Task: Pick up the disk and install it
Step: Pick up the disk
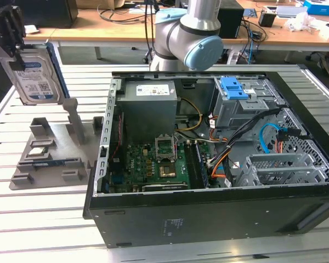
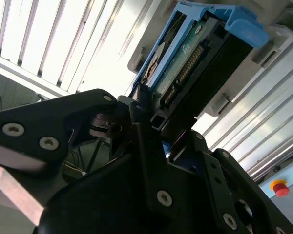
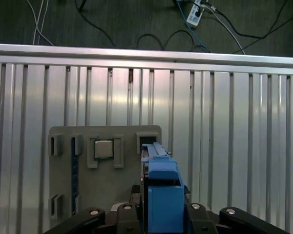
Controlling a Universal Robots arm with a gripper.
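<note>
The disk (image 1: 37,79), a silver drive with a white-and-blue label in a blue carrier frame, hangs upright in the air at the exterior view's far left, above the grey fixture plate (image 1: 49,159). My black gripper (image 1: 15,57) is shut on its upper edge. In the second wrist view the disk (image 2: 185,68) sticks out from between the black fingers (image 2: 146,141), its connector edge and blue frame showing. The first wrist view looks down along the blue carrier (image 3: 162,192) held in the gripper (image 3: 161,217), with the fixture plate (image 3: 88,195) below.
The open computer case (image 1: 208,208) lies at the exterior view's right, with a grey power-supply box (image 1: 149,107), motherboard (image 1: 153,164) and a drive bay with a blue latch (image 1: 234,87). The fixture holds a processor chip (image 3: 103,148) and a memory stick (image 3: 75,170). The arm's base (image 1: 189,38) stands behind the case.
</note>
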